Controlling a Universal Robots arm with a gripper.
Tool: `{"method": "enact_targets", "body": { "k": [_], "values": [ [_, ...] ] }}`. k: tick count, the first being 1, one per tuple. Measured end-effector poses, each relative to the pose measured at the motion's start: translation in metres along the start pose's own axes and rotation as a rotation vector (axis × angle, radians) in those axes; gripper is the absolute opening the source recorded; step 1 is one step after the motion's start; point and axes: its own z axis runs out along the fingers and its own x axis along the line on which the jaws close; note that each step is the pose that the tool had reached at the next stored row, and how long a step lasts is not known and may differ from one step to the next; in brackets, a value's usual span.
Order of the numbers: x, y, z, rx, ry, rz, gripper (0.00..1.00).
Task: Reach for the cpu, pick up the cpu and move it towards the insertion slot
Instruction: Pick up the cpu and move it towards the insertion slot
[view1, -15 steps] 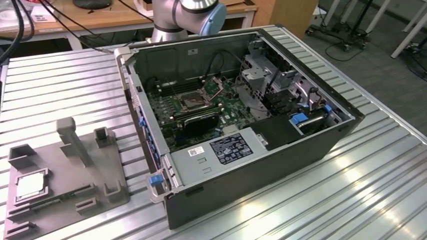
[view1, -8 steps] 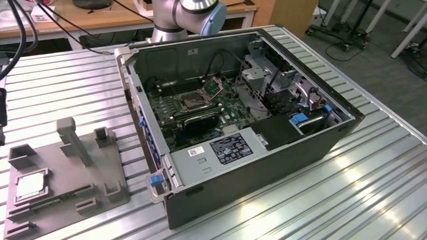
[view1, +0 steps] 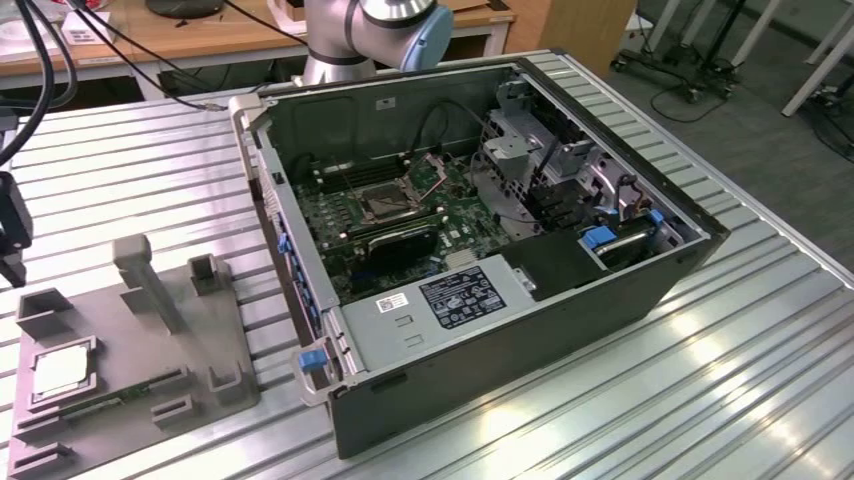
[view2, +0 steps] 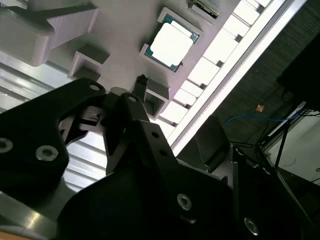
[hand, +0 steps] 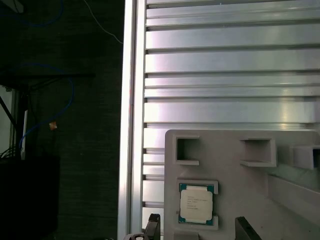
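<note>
1. Exterior view:
   - The cpu (view1: 60, 372) lies in a square recess near one corner of the grey tray (view1: 120, 345).
   - The insertion slot (view1: 380, 205) sits on the board inside the open computer case (view1: 534, 330), well apart from the tray. Its socket holds no chip.
   - Judgement: the transfer has not begun.

2. First wrist view:
   - The gripper (hand: 199, 227) hangs above the tray, directly over the cpu's (hand: 196, 202) recess.
   - The claw is released. Its two fingertips (hand: 152, 225) stand wide apart, one on either side of the recess, and neither touches the chip.
   - The cpu lies flat with its metal top facing up. It is square, so it has no marked long axis. Its edges run parallel to the tray's (hand: 250, 200) walls.

3. Second wrist view:
   - The cpu (view2: 171, 44) is fully seated in the tray (view2: 125, 30), level and not tilted. The dark finger linkage is clear of it.
   - Judgement: the reach is well advanced. The grasp, the lift and the carry to the slot are not yet done.
</note>
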Motion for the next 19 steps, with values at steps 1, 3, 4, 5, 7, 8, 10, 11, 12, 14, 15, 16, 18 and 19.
{"method": "enact_targets", "body": {
  "k": [1, 3, 4, 5, 7, 8, 10, 11, 12, 14, 15, 16, 18, 19],
  "values": [
    [0.0, 0.0, 0.0, 0.0, 0.0, 0.0, 0.69],
    [0.0, 0.0, 0.0, 0.0, 0.0, 0.0, 0.69],
    [0.0, 0.0, 0.0001, 0.0, 0.0, 0.0, 0.69],
    [0.0, 0.0, 0.0001, 0.0, 0.0, 0.0, 0.71],
    [0.0, 0.0, 0.0001, 0.0, 0.0001, 0.0, 0.76],
    [0.0, 0.0, 0.0001, 0.0, 0.0, 0.0, 0.76],
    [0.0, 0.0, 0.0001, 0.0, 0.0, 0.0, 0.83],
    [0.0, 0.0, 0.0002, 0.0, 0.0, 0.0, 0.83],
    [0.0, 0.0, 0.0001, -0.0001, 0.0, 0.0, 0.83],
    [0.0, 0.0, 0.0002, 0.0, 0.0, 0.0, 0.83],
    [0.0, 0.0, 0.0002, 0.0, 0.0, 0.0, 0.83],
    [0.0, 0.0, 0.0002, 0.0, 0.0, 0.0, 0.83],
    [0.0, 0.0, 0.0004, -0.0001, 0.0, 0.0, 0.83],
    [0.0, 0.0, 0.0006, -0.0001, -0.0001, 0.0, 0.83]
  ]
}}
